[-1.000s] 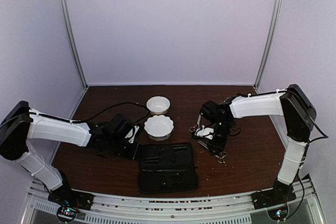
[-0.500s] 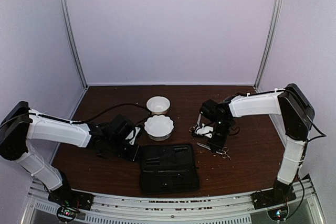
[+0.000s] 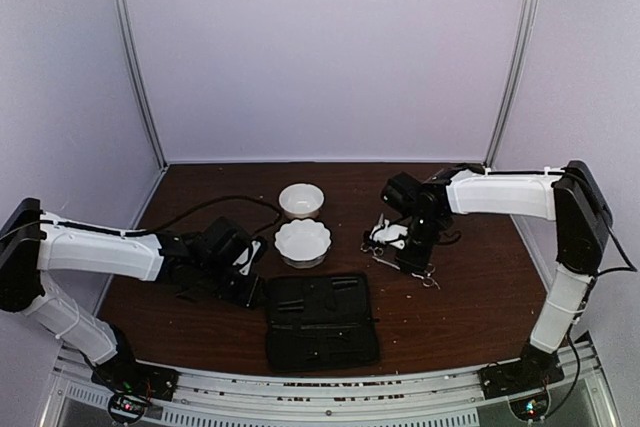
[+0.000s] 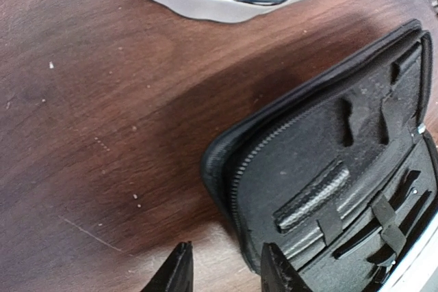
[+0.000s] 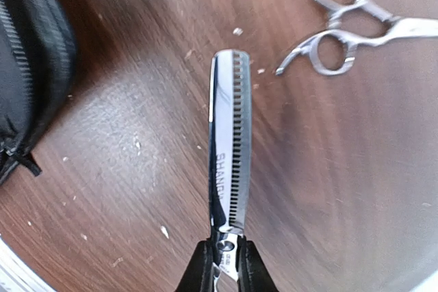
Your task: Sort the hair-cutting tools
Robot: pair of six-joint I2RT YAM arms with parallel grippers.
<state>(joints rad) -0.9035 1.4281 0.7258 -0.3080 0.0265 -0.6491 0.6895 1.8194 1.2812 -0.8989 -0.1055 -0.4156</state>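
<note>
Pinching the toothed scissors (image 5: 230,141) near their pivot, the right hand (image 5: 222,268) grips tight; the left hand (image 4: 222,271) stands half-open, empty, beside the black case (image 4: 328,169).

Seen from above, the open black case (image 3: 321,319) fills the near middle of the table (image 3: 480,307). At its 12 o'clock the scalloped bowl (image 3: 302,241) and plain bowl (image 3: 301,200) block the way. The left gripper (image 4: 222,275), its jaws parted, crowds 10 o'clock. The right gripper (image 5: 224,264), clamped on thinning scissors (image 5: 230,148), and the loose scissors (image 3: 426,279) occupy 2 o'clock. Bare wood lies at 3 and 9 o'clock.
</note>
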